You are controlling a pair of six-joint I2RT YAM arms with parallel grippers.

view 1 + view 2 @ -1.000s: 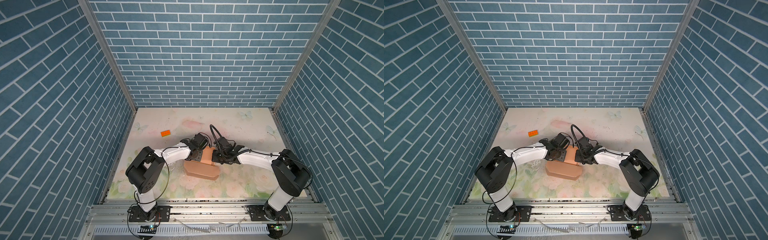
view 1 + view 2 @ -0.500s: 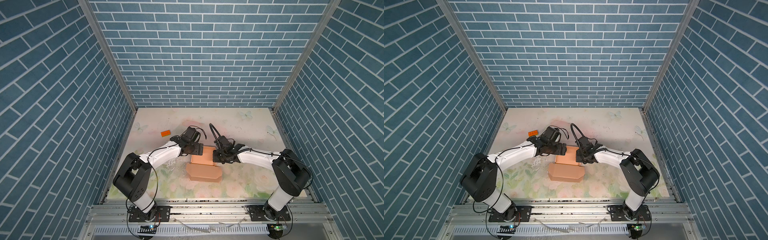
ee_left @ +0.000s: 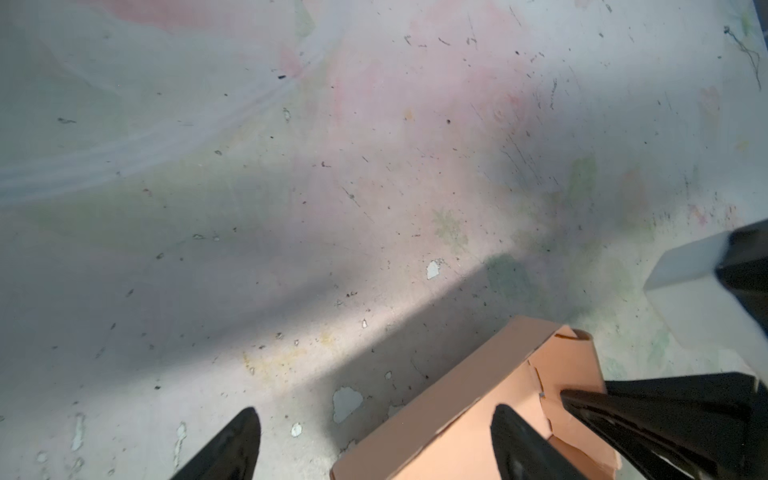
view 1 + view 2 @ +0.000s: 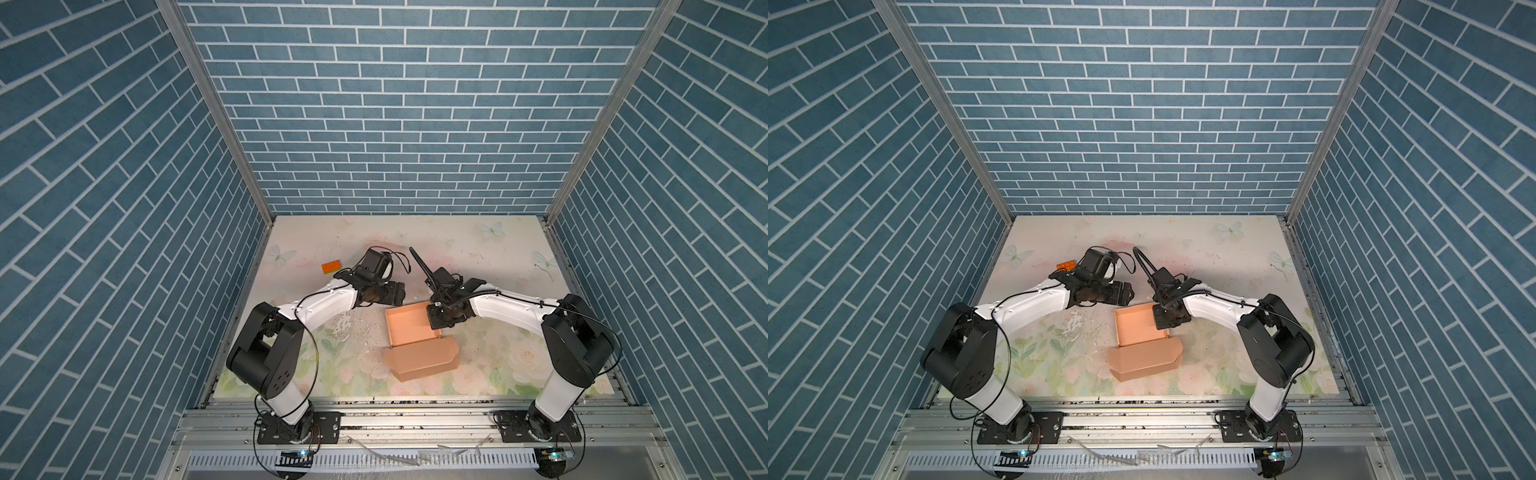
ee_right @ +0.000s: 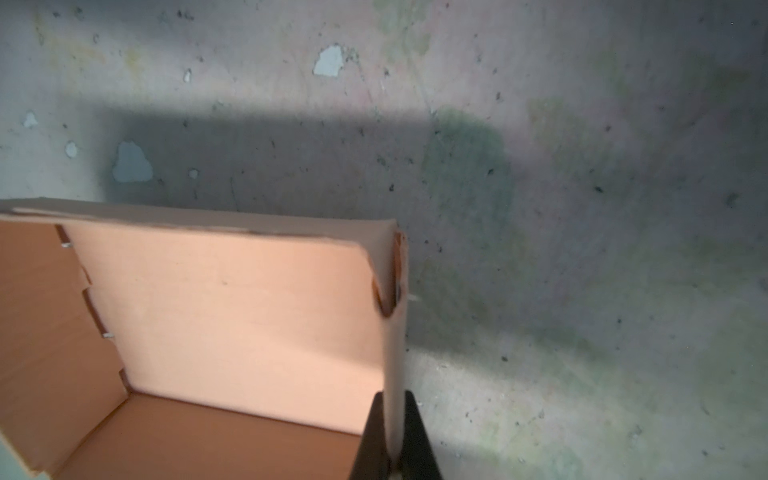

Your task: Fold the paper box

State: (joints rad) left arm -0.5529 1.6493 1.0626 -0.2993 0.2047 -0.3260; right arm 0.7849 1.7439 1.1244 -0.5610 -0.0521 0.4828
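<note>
top views both show the flowered counter (image 4: 478, 257) with the paper box (image 4: 409, 330) near its middle, between the two arms. it is an open tray with its walls up. its lid panel is laid out on the side toward the arm bases, long axis running across the counter from left to right, slightly skewed. the right pincer (image 5: 392, 405) is clamped on the tray's right wall, cardboard nipped between its tips. the left pincer (image 4: 392, 293) stands wide open and holds nothing, just past the tray's far left corner; whether a finger grazes that corner cannot be told. by this judgement the lid is what remains to fold, and it lies beyond the tray from both pincers, so the free left one seems the one to come round for it. a small orange brick (image 4: 331, 267) sits well apart, past the left arm.
</note>
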